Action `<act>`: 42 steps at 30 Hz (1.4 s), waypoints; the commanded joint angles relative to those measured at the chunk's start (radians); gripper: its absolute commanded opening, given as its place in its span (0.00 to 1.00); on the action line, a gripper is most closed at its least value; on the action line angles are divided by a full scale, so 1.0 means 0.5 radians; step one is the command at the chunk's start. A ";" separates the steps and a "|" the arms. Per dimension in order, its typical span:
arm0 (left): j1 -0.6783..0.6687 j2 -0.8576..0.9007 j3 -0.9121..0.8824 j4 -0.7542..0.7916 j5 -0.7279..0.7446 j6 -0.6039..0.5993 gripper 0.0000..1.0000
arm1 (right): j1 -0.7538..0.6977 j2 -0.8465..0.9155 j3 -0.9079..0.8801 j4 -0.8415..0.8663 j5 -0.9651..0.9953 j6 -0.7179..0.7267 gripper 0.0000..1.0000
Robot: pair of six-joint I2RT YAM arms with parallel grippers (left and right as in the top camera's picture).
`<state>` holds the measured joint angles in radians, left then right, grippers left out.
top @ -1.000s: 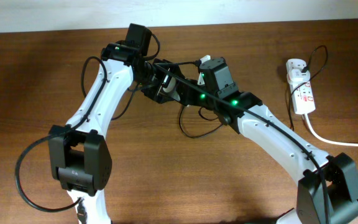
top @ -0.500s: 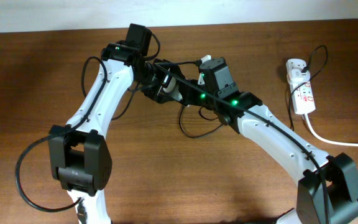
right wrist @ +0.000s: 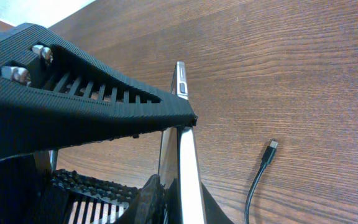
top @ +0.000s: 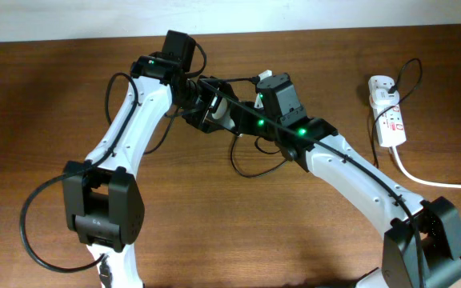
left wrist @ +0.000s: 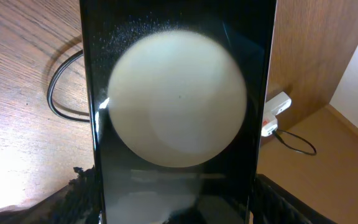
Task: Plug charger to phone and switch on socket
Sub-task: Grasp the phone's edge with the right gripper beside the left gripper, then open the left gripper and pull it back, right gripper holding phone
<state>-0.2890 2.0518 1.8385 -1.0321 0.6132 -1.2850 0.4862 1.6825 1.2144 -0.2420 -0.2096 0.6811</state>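
The phone (left wrist: 179, 112) is black and glossy, with one big white round reflection, and fills the left wrist view. My left gripper (left wrist: 179, 202) is shut on its two long edges. In the right wrist view the phone (right wrist: 188, 162) stands edge-on, and my right gripper (right wrist: 182, 205) is shut across its thickness. Both grippers meet above the table's upper middle (top: 214, 106). The charger cable (top: 242, 164) loops on the table below them. Its plug tip (right wrist: 271, 146) lies free on the wood. The socket (top: 389, 120) lies far right with a white adapter (top: 381, 84) on it.
A thick white cord (top: 430, 180) runs from the socket to the right edge. The socket also shows small and far off in the left wrist view (left wrist: 272, 112). A pale wall borders the table's far edge (top: 334, 14).
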 commanded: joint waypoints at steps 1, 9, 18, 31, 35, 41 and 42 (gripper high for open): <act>-0.010 -0.009 0.054 -0.005 0.054 -0.014 0.35 | 0.013 0.018 0.032 -0.014 0.038 -0.035 0.13; -0.010 -0.009 0.054 -0.005 0.054 -0.003 0.37 | 0.005 0.018 0.032 -0.014 0.023 -0.027 0.04; 0.023 -0.009 0.054 0.201 0.054 0.533 0.54 | -0.272 -0.132 0.033 -0.190 -0.185 -0.029 0.04; 0.163 -0.009 0.054 0.412 0.614 1.418 0.89 | -0.797 -0.672 0.026 -0.653 -0.632 -0.127 0.04; 0.179 -0.009 0.054 0.472 0.758 1.521 0.93 | -0.845 -0.699 -0.026 -0.646 -0.681 -0.094 0.04; 0.179 -0.009 0.054 0.494 0.863 1.619 1.00 | -0.916 -0.723 -0.099 -0.501 -0.734 0.018 0.04; 0.179 -0.009 0.054 0.500 0.896 1.618 1.00 | -0.925 -0.727 -0.099 -0.447 -0.748 0.025 0.04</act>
<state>-0.2024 2.0518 1.8477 -0.7891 1.0019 -0.5179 0.0395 1.3602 1.1664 -0.5159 -0.5442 0.6670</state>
